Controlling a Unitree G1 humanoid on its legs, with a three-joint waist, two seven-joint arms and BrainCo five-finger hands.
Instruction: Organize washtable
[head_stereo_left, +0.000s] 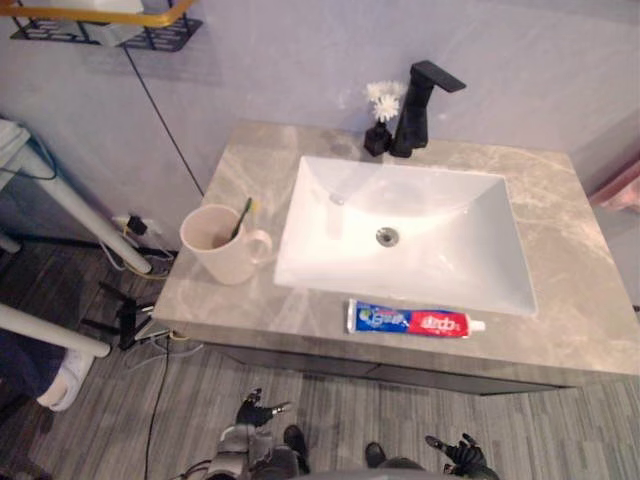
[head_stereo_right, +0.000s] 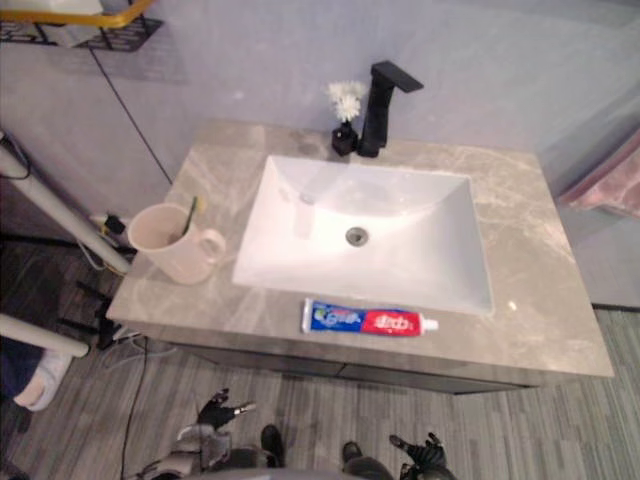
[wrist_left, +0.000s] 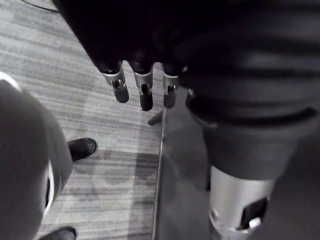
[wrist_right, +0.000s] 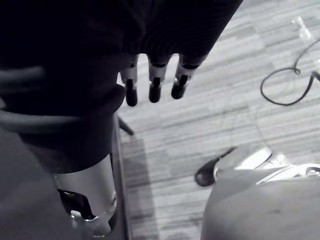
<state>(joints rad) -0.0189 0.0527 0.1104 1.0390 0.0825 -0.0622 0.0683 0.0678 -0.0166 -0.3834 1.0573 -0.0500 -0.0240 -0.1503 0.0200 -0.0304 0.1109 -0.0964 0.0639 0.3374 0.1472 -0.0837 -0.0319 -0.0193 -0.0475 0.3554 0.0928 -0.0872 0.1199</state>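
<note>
A blue-and-red toothpaste tube (head_stereo_left: 414, 321) lies on the marble washtable (head_stereo_left: 580, 290) in front of the white sink (head_stereo_left: 440, 250). A pink mug (head_stereo_left: 222, 246) with a green toothbrush (head_stereo_left: 241, 217) in it stands at the table's left. My left hand (head_stereo_left: 257, 412) hangs low below the table's front edge, fingers relaxed and holding nothing; its fingers (wrist_left: 142, 90) point at the floor. My right hand (head_stereo_left: 458, 452) hangs likewise at the lower right, with its fingers (wrist_right: 155, 86) straight and free.
A black faucet (head_stereo_left: 420, 105) and a small black vase of white flowers (head_stereo_left: 380, 115) stand behind the sink. A wire shelf (head_stereo_left: 110, 25) hangs on the wall at upper left. White poles (head_stereo_left: 80, 215) and cables (head_stereo_left: 135, 250) lie left of the table.
</note>
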